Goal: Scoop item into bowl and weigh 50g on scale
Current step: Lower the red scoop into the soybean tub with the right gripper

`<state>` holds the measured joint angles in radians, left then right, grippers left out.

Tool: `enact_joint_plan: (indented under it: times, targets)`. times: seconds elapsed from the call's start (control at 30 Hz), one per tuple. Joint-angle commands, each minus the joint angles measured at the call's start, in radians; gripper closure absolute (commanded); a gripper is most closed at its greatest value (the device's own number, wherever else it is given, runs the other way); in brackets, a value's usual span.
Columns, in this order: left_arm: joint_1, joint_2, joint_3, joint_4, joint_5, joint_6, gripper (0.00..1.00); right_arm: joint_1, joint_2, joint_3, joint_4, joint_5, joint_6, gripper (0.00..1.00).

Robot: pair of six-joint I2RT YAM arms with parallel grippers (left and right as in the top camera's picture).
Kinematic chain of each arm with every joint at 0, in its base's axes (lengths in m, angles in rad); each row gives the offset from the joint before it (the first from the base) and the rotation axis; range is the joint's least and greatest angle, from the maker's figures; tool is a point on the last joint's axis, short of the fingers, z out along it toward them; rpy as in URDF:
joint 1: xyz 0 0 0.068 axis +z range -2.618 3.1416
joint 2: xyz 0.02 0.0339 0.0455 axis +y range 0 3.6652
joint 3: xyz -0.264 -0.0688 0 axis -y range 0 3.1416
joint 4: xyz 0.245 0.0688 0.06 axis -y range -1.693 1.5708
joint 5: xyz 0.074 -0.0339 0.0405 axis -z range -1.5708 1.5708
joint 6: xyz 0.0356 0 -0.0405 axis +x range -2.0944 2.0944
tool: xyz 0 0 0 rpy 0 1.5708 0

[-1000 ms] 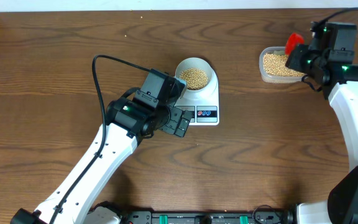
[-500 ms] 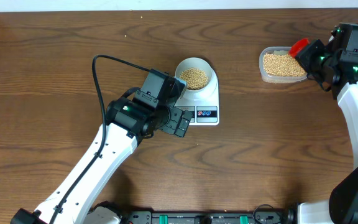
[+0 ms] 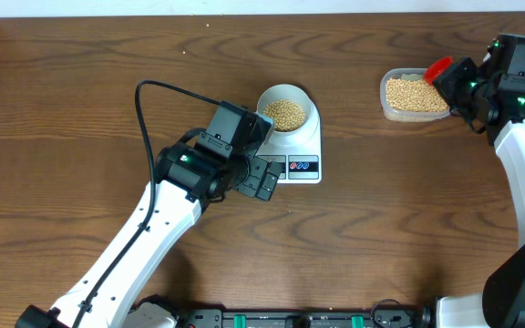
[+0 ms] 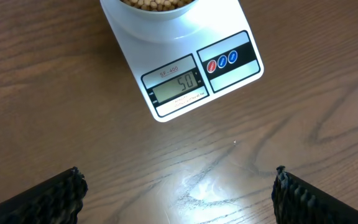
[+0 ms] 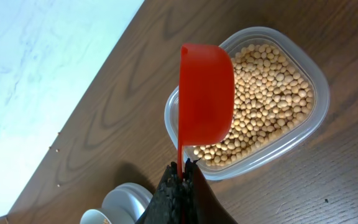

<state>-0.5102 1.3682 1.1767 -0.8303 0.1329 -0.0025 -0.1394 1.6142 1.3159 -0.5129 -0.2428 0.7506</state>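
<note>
The beans (image 3: pixel 286 113) are lying heaped in the bowl (image 3: pixel 312 102), and the bowl is standing on the far end of the scale (image 3: pixel 310 144), whose display (image 4: pixel 178 83) is reading 50 in my left wrist view, just beside the red and blue buttons (image 4: pixel 221 61). Going by that, I am judging the target weight reached and the scooping and weighing done, with no more beans needing to go in. I am hovering my left jaws over the bare surface (image 3: pixel 381 228) just in front of the scale's near edge. They are spread as wide as they go and gripping nothing, and only their dark fingertips (image 4: pixel 55 196) are showing at the bottom corners of that view. Well apart, at the far right of the surface, the clear tub (image 3: pixel 384 93) is holding the rest of the beans. There I am pinching the thin handle of the red scoop (image 5: pixel 206 93) in my right jaws, which are closed tight on it. The scoop is hanging over the tub's far right corner, and I am seeing only its smooth outer side, so I cannot tell whether any beans are in it. What I am reckoning is left, if anything, is emptying the scoop back into the tub and setting it down
</note>
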Motion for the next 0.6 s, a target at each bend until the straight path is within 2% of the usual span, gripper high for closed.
enact_joint_plan:
  times: [0.0,0.27,0.57]
  targets:
    - [0.005,0.000,-0.002,-0.002,0.006,0.006,0.02,-0.006,0.022,0.011,0.000,0.008,-0.008,0.99]
    - [0.005,0.000,-0.002,-0.002,0.006,0.006,0.02,-0.005,0.085,0.011,0.000,-0.003,0.002,0.99]
    - [0.005,0.000,-0.002,-0.002,0.006,0.006,0.02,-0.005,0.114,0.011,0.018,0.058,0.095,0.99]
